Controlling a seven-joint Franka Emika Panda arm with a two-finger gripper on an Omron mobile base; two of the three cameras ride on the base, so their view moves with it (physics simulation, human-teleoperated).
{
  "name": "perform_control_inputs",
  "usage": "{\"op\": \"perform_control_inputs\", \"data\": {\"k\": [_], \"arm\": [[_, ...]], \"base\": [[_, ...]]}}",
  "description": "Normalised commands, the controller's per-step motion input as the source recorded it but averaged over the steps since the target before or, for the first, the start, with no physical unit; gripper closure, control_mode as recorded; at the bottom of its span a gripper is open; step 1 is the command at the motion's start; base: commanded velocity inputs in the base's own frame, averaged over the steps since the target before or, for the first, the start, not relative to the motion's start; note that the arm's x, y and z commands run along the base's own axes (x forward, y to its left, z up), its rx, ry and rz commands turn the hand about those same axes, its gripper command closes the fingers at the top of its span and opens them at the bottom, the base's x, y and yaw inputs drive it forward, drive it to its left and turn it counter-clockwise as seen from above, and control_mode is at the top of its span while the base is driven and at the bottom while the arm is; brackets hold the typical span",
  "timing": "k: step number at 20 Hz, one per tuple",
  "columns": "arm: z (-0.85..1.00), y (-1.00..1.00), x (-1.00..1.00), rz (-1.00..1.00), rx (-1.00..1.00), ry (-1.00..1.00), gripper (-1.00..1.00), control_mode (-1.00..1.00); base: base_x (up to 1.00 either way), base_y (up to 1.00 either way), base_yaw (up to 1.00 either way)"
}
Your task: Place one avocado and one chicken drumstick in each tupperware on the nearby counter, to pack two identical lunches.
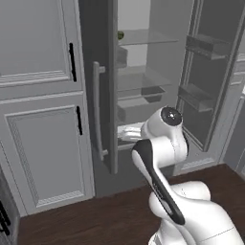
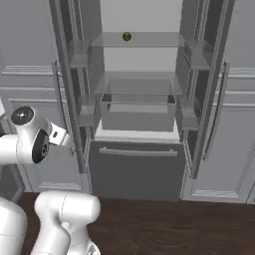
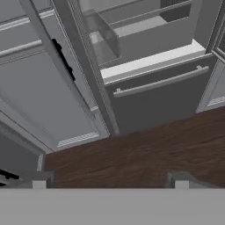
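My gripper (image 3: 110,185) is open, its two fingertips (image 3: 38,184) set wide apart with nothing between them. It hangs low and looks down at the wooden floor in front of an open fridge (image 2: 137,89). My hand (image 2: 59,135) sits by the fridge's left door. A small dark-green round fruit (image 2: 127,36) lies on the top glass shelf (image 1: 120,35); I cannot tell whether it is the avocado. The chicken drumsticks, the tupperwares and the counter are out of view.
Both fridge doors stand open: the left door (image 1: 111,95) with its long handle, the right door (image 1: 206,91) with bins. A shut freezer drawer (image 2: 137,169) sits below. Tall grey cabinets (image 1: 43,119) stand to the left. The floor (image 3: 145,149) is dark wood.
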Motion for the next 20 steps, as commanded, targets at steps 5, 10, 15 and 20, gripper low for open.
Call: {"op": "perform_control_inputs", "data": {"k": [5,10,15,20], "arm": [[0.0,0.0,0.0,0.0,0.0,0.0,-1.0,1.0],[0.0,0.0,0.0,0.0,0.0,0.0,-1.0,1.0],[0.0,0.0,0.0,0.0,0.0,0.0,-1.0,1.0],[0.0,0.0,0.0,0.0,0.0,0.0,-1.0,1.0]], "base": [[1.0,-0.94,-0.1],[0.96,-0.64,0.11],[0.23,0.14,0.11],[0.0,0.17,0.52]]}}
